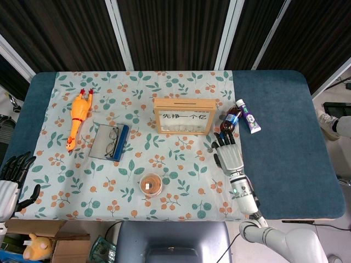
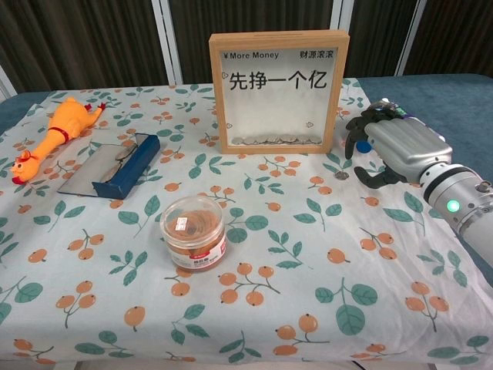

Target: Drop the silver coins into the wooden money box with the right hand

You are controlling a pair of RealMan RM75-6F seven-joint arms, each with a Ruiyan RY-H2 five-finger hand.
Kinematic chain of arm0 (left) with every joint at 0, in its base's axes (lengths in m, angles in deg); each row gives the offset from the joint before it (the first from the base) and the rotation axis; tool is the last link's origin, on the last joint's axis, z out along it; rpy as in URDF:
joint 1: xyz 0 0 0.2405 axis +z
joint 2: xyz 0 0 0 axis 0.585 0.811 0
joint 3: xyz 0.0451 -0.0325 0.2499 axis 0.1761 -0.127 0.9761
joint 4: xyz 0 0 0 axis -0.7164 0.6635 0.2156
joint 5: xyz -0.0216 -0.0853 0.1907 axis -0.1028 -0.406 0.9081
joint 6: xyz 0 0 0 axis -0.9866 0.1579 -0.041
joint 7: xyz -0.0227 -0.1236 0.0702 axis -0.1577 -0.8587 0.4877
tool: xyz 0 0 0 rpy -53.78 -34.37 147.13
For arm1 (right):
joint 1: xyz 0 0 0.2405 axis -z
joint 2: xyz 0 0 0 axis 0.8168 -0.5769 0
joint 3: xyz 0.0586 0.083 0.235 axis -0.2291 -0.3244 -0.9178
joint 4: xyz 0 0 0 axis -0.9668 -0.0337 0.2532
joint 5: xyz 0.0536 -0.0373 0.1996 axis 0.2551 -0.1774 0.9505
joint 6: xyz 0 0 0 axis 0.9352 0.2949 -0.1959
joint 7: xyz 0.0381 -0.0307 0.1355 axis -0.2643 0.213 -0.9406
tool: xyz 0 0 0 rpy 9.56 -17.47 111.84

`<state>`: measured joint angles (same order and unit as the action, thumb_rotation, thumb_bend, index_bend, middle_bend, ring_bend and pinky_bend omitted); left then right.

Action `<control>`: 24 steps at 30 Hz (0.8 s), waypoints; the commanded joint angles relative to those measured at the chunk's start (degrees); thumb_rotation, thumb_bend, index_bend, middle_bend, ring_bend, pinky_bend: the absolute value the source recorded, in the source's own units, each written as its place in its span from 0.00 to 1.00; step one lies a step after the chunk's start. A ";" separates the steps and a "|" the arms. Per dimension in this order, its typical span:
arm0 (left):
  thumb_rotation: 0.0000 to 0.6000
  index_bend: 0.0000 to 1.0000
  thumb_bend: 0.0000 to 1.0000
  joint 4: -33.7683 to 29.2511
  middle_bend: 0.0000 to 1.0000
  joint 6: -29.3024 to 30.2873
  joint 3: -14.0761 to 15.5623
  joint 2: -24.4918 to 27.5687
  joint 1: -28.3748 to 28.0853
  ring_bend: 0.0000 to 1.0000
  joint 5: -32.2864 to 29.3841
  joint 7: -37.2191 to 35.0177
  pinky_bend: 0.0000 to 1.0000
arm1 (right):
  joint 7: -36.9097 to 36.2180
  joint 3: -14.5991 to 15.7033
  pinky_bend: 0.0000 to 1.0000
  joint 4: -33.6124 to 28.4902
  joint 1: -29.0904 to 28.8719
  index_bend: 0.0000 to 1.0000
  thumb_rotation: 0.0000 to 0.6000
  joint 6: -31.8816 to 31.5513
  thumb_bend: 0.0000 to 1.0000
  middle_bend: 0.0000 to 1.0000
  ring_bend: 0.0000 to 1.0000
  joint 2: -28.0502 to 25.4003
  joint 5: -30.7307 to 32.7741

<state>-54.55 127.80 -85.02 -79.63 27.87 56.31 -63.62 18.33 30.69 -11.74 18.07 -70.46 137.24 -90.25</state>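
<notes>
— Two hands show; which one is at work?

— Right hand (image 2: 389,146), right of centre in the chest view: fingers spread and curved downward over the leaf-print tablecloth (image 2: 308,262), holding nothing. Left hand (image 1: 10,181), at the lower left edge of the head view: off the table, fingers apart, also empty.

— Where are the silver coins?

— One loose silver coin (image 2: 342,175) lies flat on the cloth just under the right hand's fingertips; whether a finger touches it cannot be told. More coins lie in a row along the bottom of the wooden money box (image 2: 278,89), behind its clear pane.

— And the box itself?

— Upright at upper centre of the chest view, printed "More Money", left of the right hand and apart from it.

— Other items?

— Small cola bottle (image 1: 231,119) and a toothpaste tube (image 1: 248,116), side by side right of the box in the head view. Rubber chicken (image 2: 54,135) at far left. Eyeglasses (image 1: 111,140) on a blue case (image 2: 123,166), left of centre. Round clear jar (image 2: 193,230) with a red label at lower centre.
</notes>
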 commanded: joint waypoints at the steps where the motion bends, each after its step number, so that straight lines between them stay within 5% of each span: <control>1: 1.00 0.00 0.45 -0.02 0.00 -0.01 -0.03 0.03 -0.01 0.00 -0.02 -0.09 0.00 | 0.12 -0.58 0.14 2.03 -0.49 0.55 1.00 1.22 0.59 0.26 0.06 1.14 0.05; 24: 1.00 0.00 0.45 -0.11 0.00 0.17 -0.17 0.25 0.14 0.00 -0.20 -0.45 0.00 | -0.01 -1.89 0.14 10.37 -2.37 0.54 1.00 5.33 0.59 0.26 0.06 5.57 -0.93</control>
<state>-54.66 127.95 -85.20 -79.38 28.00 56.09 -64.07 18.38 28.86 -1.45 15.72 -65.14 142.75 -91.13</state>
